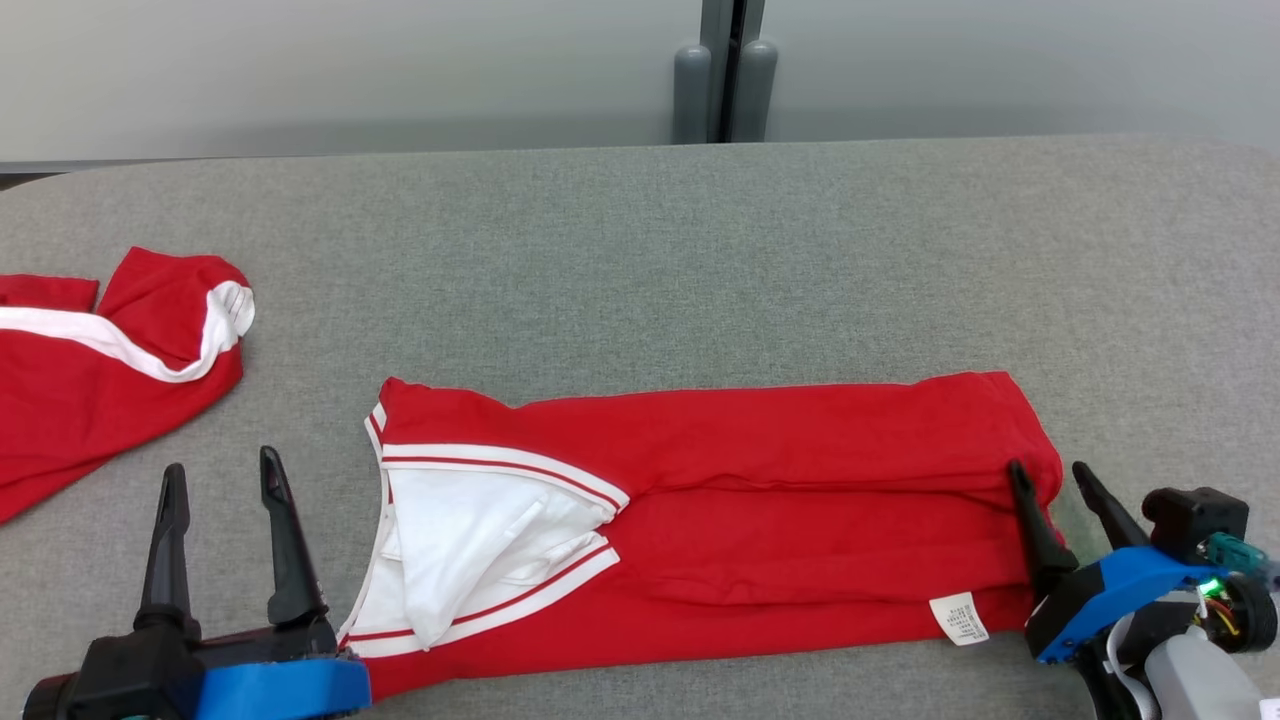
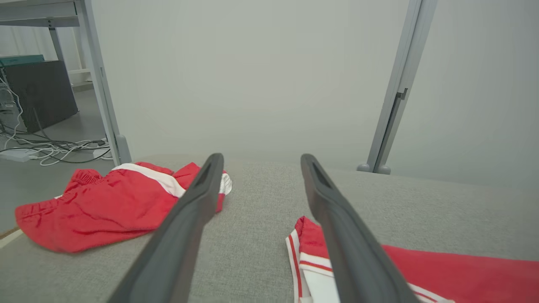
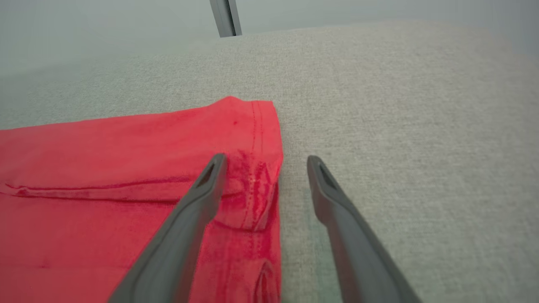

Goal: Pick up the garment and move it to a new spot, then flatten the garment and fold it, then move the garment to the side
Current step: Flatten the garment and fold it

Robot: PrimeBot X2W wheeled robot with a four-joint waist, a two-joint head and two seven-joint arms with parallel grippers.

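head view has the garment (image 1: 760,500), a red shirt with white trim, lying flat on the grey bench (image 1: 700,230) as a long narrow band doubled lengthwise, its long axis running straight across from the robot's left to its right. the collar (image 1: 480,470) end, white lining turned out, points toward the left gripper (image 1: 222,462). the hem (image 1: 1030,435) end, with a small white label (image 1: 958,618) near its front corner, lies at the right gripper (image 1: 1048,468). both grippers stand spread wide and hold nothing. the left gripper sits just beside the collar, off its outer edge, with a strip of bare bench between it and the cloth. the left wrist view puts the collar corner low and partly behind one finger, not between the two. the right gripper straddles the hem: in the right wrist view one finger lies over the red cloth beside a small pucker, the other over bare bench, with the stitched edge between them. whether that finger touches the cloth i cannot tell. so the right arm is the nearer of the two, at its end of the band, while the left would have to shift inward to reach the collar. the next fold, as i judge it, goes along the long axis, one end carried over to the other. a second red garment (image 1: 100,380) lies well apart at the far left.
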